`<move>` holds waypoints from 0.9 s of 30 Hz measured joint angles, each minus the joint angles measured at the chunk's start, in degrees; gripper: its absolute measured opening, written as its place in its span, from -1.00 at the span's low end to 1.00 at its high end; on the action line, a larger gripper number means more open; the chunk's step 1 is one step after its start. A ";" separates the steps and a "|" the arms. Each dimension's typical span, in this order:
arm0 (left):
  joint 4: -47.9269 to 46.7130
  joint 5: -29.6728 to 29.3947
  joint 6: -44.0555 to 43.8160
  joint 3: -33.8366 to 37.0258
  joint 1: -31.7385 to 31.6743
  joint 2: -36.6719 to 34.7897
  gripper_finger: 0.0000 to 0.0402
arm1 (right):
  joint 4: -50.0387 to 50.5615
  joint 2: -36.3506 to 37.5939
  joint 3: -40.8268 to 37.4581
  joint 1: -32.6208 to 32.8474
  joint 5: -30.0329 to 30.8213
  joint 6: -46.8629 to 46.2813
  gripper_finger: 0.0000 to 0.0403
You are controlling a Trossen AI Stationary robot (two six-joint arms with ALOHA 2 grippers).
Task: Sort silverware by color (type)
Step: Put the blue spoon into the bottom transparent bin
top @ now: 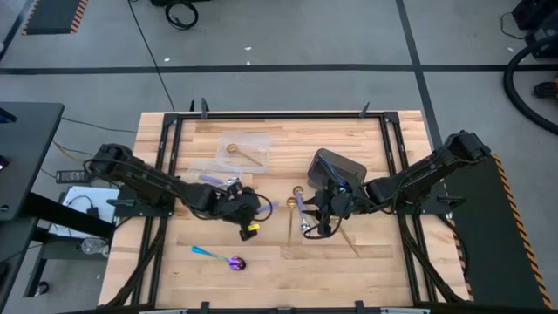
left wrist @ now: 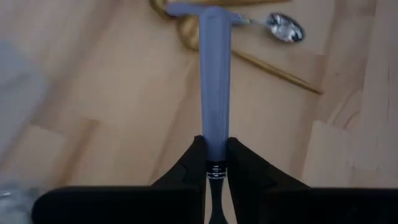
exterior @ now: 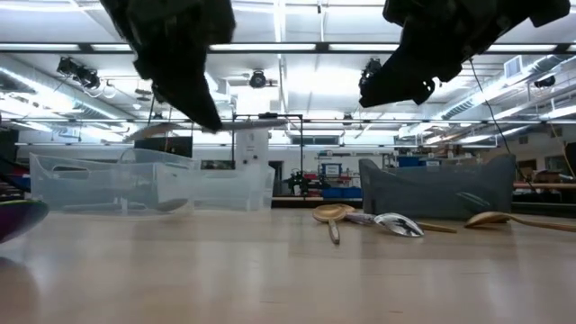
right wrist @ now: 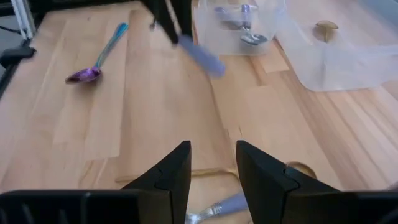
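- Spreading across the middle of the table (top: 279, 262), the unsorted spoons sit within reach of both arms, presumably so either can pick from them.
- Beside them stands the dark grey bin (top: 336, 166); its contents are hidden.
- Two clear containers serve as sorting targets: the far one (top: 244, 148) holds one gold spoon (top: 234, 148); the nearer one (right wrist: 239, 28) holds silver and bluish spoons, so colours seem kept apart.
- Left pincer (left wrist: 215, 163) is pinching a pale blue-handled spoon (left wrist: 214, 81) near its middle, held off the table and pointing toward the pile, probably for carrying to a container.
- Right pincer (right wrist: 212, 167) hovers with fingers spread above a gold spoon (right wrist: 298, 168) and a silver spoon (right wrist: 214, 210), likely lining up a grasp.
- Apart near the front lies an iridescent purple spoon (top: 234, 261) with a teal handle, not yet sorted.
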State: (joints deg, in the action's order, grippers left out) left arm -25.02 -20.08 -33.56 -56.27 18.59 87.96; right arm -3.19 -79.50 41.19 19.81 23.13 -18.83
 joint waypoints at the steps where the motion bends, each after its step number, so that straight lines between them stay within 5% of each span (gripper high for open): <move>1: -1.66 -0.80 0.16 0.00 0.06 -1.15 -0.77 | 0.25 0.00 -0.03 0.00 0.02 0.10 -0.32; 9: -11.20 -2.64 10.20 -0.07 0.44 -10.01 -0.77 | -0.02 0.00 -0.04 0.11 -0.60 1.04 -0.32; 18: -22.66 -2.64 34.56 0.00 3.45 -17.30 -0.77 | -0.03 -0.02 -0.04 0.11 -0.96 2.56 -0.32; 27: -28.41 -3.19 40.26 0.02 3.80 -18.75 -0.77 | -1.53 -0.63 -0.03 0.11 -3.73 2.10 -0.32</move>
State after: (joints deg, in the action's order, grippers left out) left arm -53.43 -23.27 6.70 -56.25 22.39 69.21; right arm -4.71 -80.13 41.16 19.92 19.40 -16.73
